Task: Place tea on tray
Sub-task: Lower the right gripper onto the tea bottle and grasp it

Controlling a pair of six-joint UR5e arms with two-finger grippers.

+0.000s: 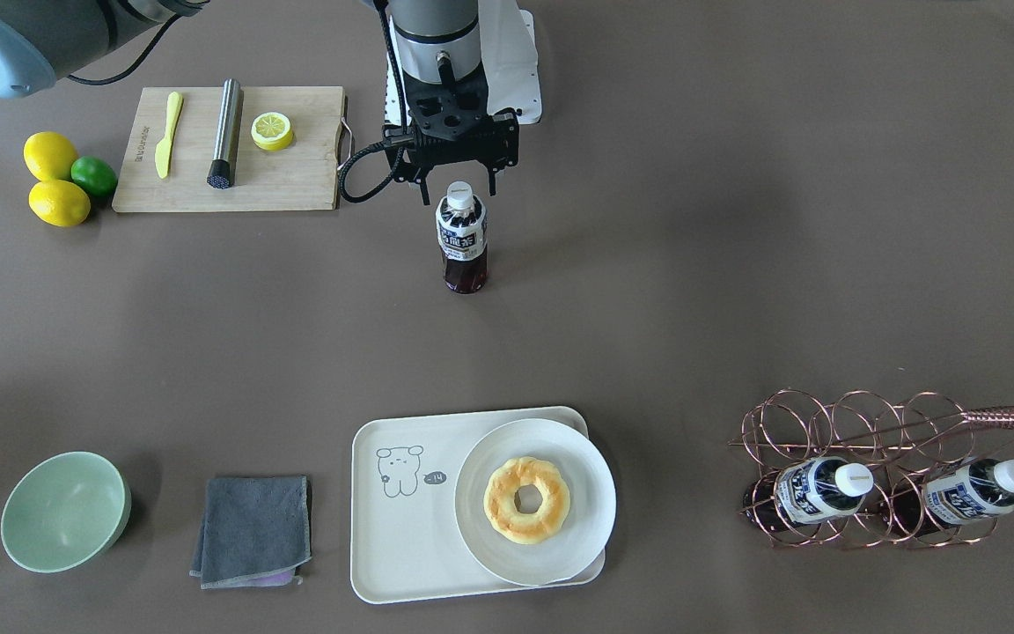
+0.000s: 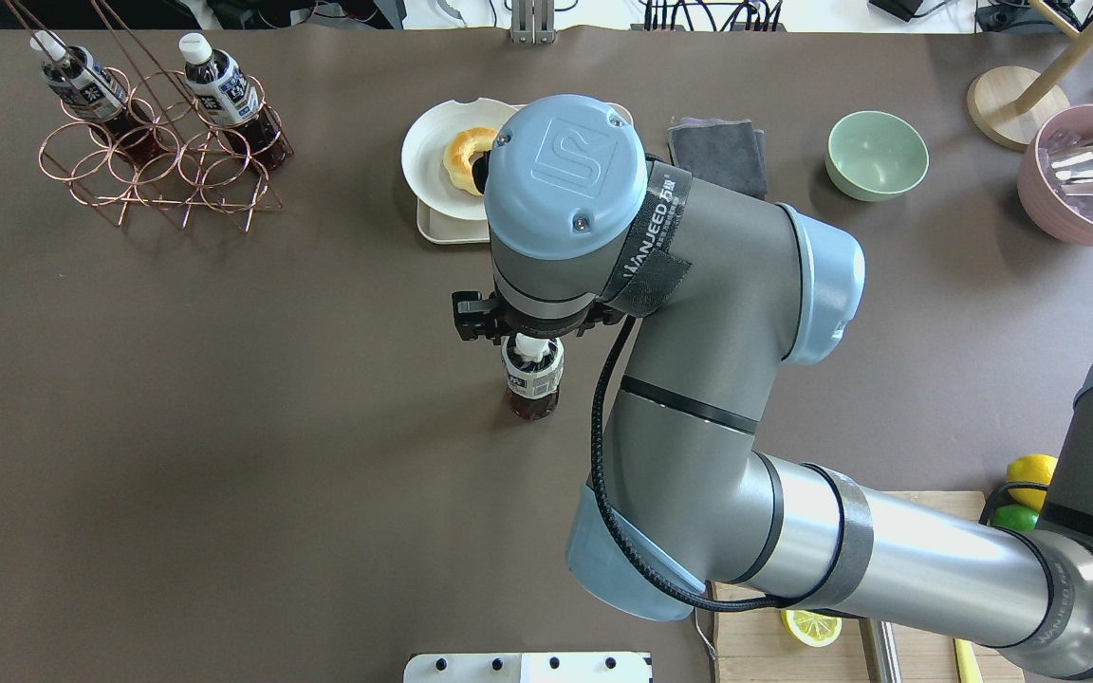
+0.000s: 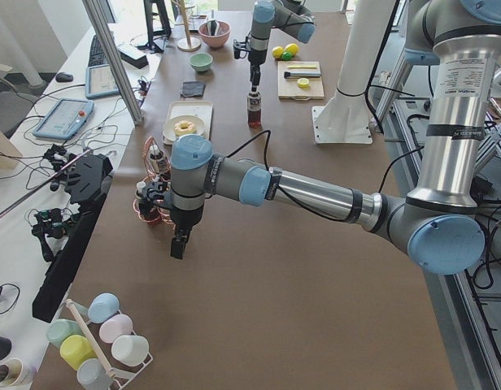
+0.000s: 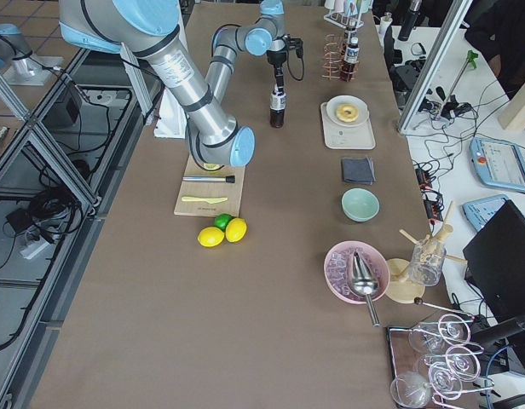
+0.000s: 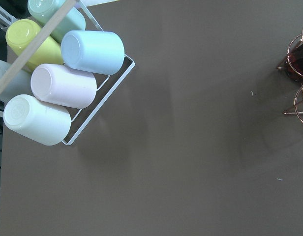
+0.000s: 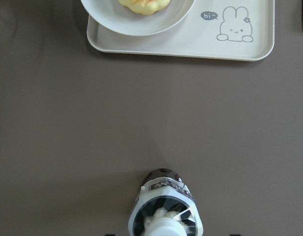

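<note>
Right hand [image 1: 459,195] spread, straddling cap of upright tea [image 1: 462,246].

Found a long worktop [image 4: 143,341] under a matt brown cover, running the length of the room and lit evenly, softly enough to leave only faint shadows. Noted along one long side a white desk [image 3: 31,89] carrying two tablet-like pendants [image 3: 63,119] and, farther down, a dark screen [image 4: 499,256], with slanted aluminium posts [image 3: 112,57] rising between desk and worktop. Noted on the other side a grey floor [image 4: 24,281] crossed by aluminium frame rails [image 4: 49,141], with a tangle of black cables [image 4: 37,209] lying among them.
</note>
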